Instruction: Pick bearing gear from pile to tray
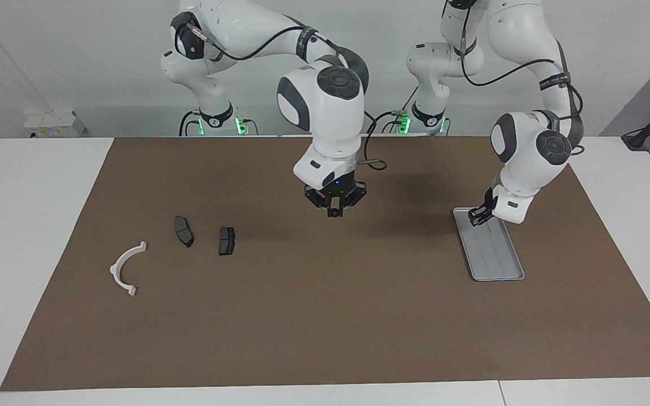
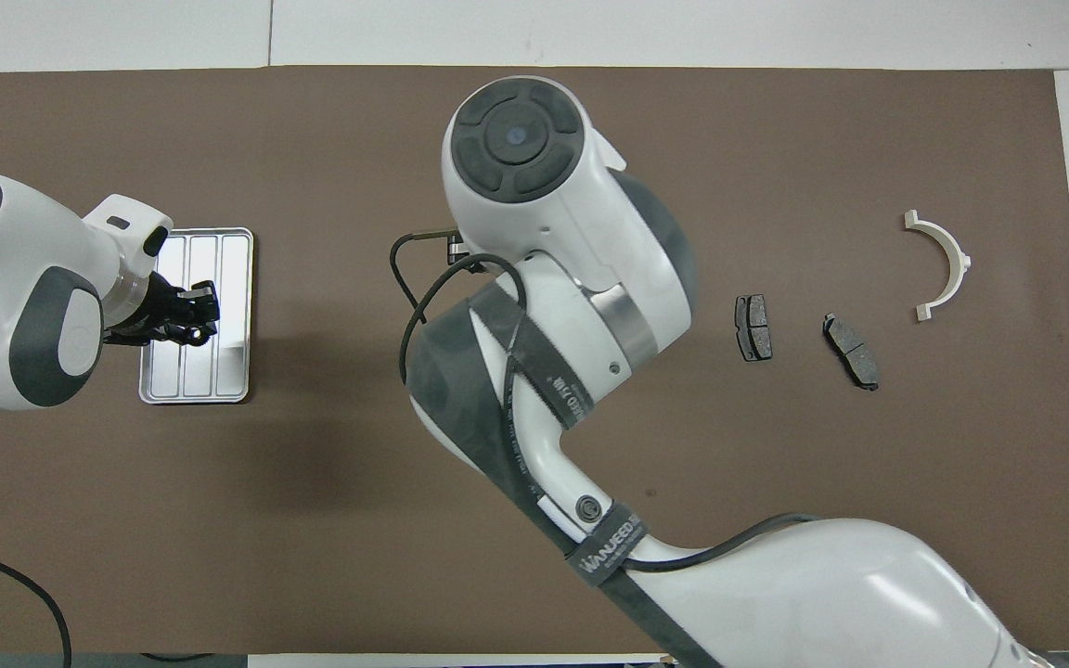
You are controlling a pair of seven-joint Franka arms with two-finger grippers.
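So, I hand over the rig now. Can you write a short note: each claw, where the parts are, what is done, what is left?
Right claw: raised over the bare mat at mid-table, maybe holding something small and dark.
Left claw: low over the tray, at its end nearer the robots.
Tray: toward the left arm's end; its visible part is empty.
Pile: white half-ring and two brake pads, toward the right arm's end.
Done: nothing in the tray's visible part.
Left: bring the bearing gear to the tray.

1. The right arm reached out from its base over the middle of the surface, wrist bent straight down.
2. The right pincer [image 1: 334, 212] hung raised in the air, its fingers drawn close together.
3. The left arm was folded low, forearm angled downward.
4. The left pincer [image 1: 478, 216] [image 2: 193, 314] pointed down, held low.
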